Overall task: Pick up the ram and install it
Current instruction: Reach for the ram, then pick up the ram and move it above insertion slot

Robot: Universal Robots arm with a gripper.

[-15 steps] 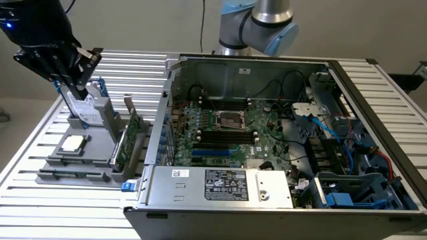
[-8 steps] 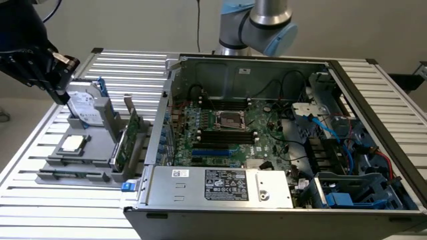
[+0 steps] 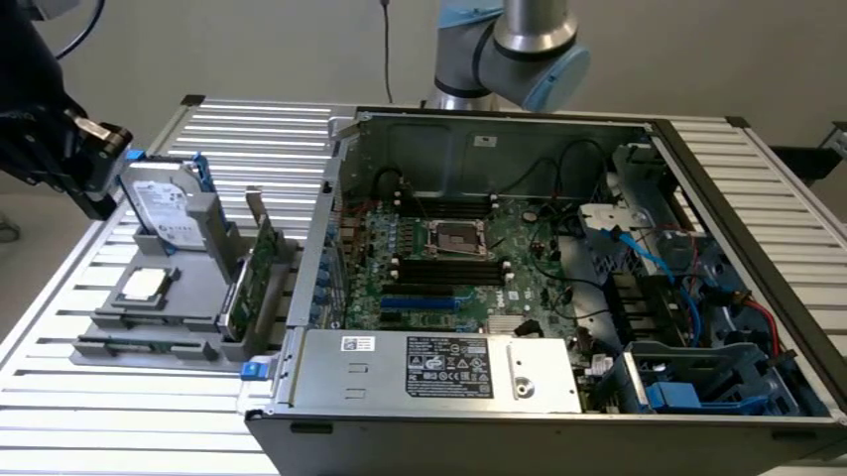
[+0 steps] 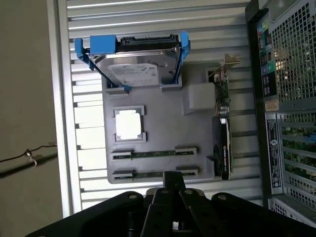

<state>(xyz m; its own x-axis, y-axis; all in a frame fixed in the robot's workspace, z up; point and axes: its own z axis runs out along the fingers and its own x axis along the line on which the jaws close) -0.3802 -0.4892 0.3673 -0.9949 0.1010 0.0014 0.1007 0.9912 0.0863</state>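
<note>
Two ram sticks lie in slots along one edge of a grey holder tray [image 4: 163, 123]. One thin dark-green ram stick [image 4: 154, 153] sits just inside the other [image 4: 154, 174]; in the exterior view they show as dark strips [image 3: 139, 345] at the tray's front. My gripper [image 4: 173, 181] hangs above the tray's ram edge, its black fingers pressed together with nothing between them. In the exterior view the gripper [image 3: 93, 193] hovers high at the far left, over the table's edge beside the tray.
The tray also holds a hard drive in a blue bracket [image 4: 136, 57], a CPU [image 4: 129, 124] and an upright green expansion card [image 4: 222, 133]. On the exterior view's right, an open computer case [image 3: 530, 268] shows its motherboard with black memory slots [image 3: 450, 270]. A slatted metal table [image 3: 133, 426] carries everything.
</note>
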